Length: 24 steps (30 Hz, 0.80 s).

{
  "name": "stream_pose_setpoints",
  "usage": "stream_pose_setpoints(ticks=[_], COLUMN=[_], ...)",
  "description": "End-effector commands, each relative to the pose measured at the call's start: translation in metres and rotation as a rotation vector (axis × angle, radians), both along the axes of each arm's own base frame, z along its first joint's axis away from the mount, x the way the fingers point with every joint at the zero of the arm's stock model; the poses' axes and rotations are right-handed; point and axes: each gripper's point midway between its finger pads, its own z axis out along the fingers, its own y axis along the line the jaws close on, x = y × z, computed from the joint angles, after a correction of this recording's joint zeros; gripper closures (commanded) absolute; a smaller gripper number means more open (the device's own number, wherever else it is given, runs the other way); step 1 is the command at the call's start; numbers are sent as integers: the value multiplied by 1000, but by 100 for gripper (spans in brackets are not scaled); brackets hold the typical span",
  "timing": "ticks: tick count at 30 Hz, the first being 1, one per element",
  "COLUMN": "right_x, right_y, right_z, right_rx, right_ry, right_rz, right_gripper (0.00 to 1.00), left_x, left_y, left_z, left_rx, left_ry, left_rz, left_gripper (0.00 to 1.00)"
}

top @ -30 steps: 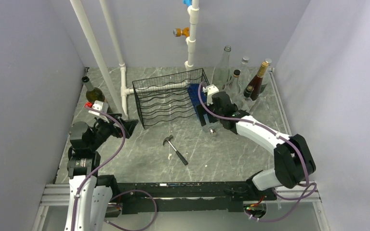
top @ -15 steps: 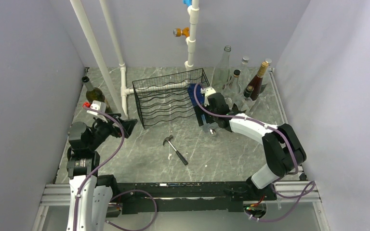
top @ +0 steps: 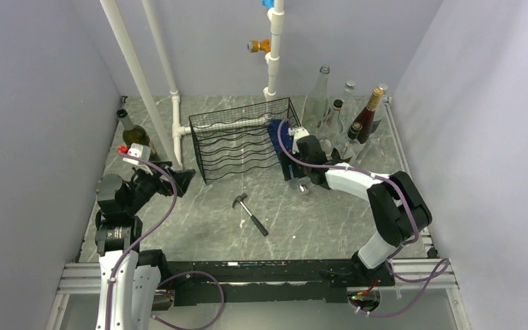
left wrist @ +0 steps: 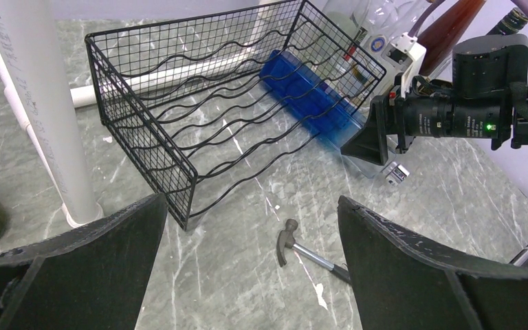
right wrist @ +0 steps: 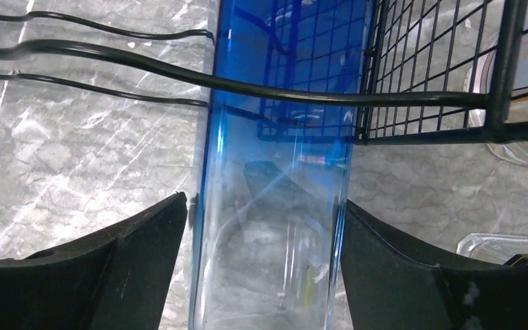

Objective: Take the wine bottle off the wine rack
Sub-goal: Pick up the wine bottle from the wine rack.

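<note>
A blue glass wine bottle [right wrist: 271, 137], rigid, breakable and likely slippery, lies between the spread fingers of the right end effector [right wrist: 265, 206], extending ahead into the wine rack [right wrist: 433, 62]. Whether it is clamped cannot be told. Its straight body is judged the safest hold.

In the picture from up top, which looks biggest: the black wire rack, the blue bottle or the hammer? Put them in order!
1. wine rack: by far the largest.
2. blue bottle: lying at the rack's right end, partly hidden, yet clearly longer and thicker than the hammer.
3. hammer: the smallest.
</note>
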Motion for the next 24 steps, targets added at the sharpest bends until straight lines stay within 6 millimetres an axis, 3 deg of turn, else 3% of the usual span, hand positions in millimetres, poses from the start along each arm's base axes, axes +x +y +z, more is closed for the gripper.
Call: stream_pose_setpoints(ticks=[1, 8, 11, 18, 24], right_x=[8, 8, 7, 2, -6], right_y=[2, -3, -1, 4, 11], right_z=[1, 4, 11, 26, 44], right_rx=[48, 61, 78, 117, 158], right_ry=[-21, -26, -41, -58, -96], right_rz=[-23, -18, 5, 62, 113], right_gripper=[22, 37, 52, 100, 100], left_x=[-1, -1, -2, -2, -2], left_y=[-2, -2, -2, -2, -2], left_z=[15, 15, 15, 15, 15], left_rx=[-1, 0, 0, 0, 0], left_ry=[-57, -58, -62, -63, -63], left_rz=[-19, -15, -16, -19, -19], left_gripper=[1, 0, 1, 0, 1])
